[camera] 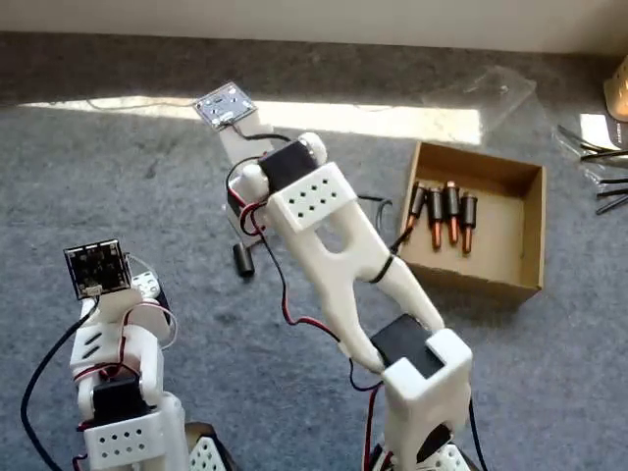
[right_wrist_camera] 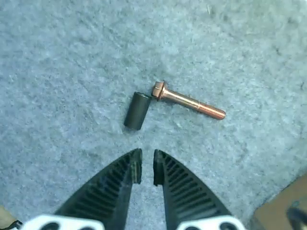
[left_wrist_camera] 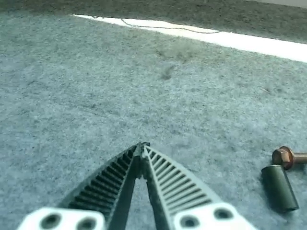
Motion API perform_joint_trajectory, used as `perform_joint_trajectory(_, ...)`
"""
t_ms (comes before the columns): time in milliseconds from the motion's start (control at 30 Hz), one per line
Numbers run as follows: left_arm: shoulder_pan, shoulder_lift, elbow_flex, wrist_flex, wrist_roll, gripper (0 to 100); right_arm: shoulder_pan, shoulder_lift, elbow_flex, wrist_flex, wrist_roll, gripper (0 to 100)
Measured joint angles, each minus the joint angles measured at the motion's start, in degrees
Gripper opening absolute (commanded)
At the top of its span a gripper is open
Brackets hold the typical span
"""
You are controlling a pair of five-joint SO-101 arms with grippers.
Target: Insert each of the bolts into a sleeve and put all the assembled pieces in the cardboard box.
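Working over grey carpet (camera: 128,186), with a sunlit strip (camera: 392,120) at twelve o'clock and the cardboard box (camera: 471,275), holding four assembled pieces (camera: 452,211), at three o'clock in the high view. Hovering the right gripper (right_wrist_camera: 145,167), jaws slightly parted, near the sleeve (right_wrist_camera: 137,110) and bolt (right_wrist_camera: 188,101) lying just beside each other; holding the left gripper (left_wrist_camera: 143,146) pressed together, the sleeve at its three o'clock from above

A grey carpet (camera: 118,186) is seen spread over the whole surface. A bright strip of sunlight (camera: 392,120) is cast across its far side, below a pale wall (camera: 294,18). A clear plastic sheet (camera: 491,93) and dark cables (camera: 603,157) are laid toward the far right.
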Motion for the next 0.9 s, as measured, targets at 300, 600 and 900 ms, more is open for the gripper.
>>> perform_joint_trajectory(300, -0.1, 0.0, 0.0, 0.0, 0.0, 2, -0.9, 17.4, -10.7, 0.7, -4.1, 3.2)
perform_joint_trajectory(600, -0.1, 0.0, 0.0, 0.0, 0.0, 2, -2.1, 25.4, -19.0, 0.7, -4.7, 3.2)
perform_joint_trajectory(900, -0.1, 0.0, 0.0, 0.0, 0.0, 2, -3.1, 25.4, -19.4, 0.7, -4.7, 3.2)
